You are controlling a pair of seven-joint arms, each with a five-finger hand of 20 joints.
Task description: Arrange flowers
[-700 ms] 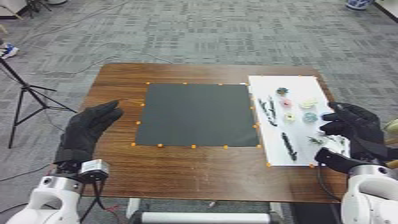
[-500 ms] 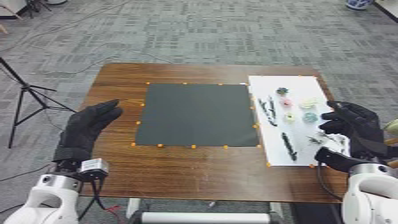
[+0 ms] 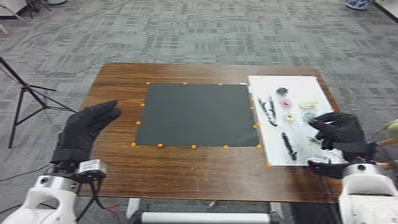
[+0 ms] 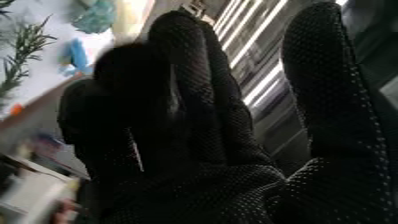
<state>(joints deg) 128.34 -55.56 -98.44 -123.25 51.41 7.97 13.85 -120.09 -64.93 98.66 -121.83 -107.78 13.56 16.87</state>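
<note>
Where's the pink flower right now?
Head view: pink flower on the white board, right side of the table, between the dark flower and the yellow one nearer the robot.

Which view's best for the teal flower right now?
Right wrist view: the teal flower is much larger there, its crumpled shape readable, though cut by the picture's edge. Head view gives it as a small spot on the white board, close by the right hand; good for location, poor for detail.
</note>
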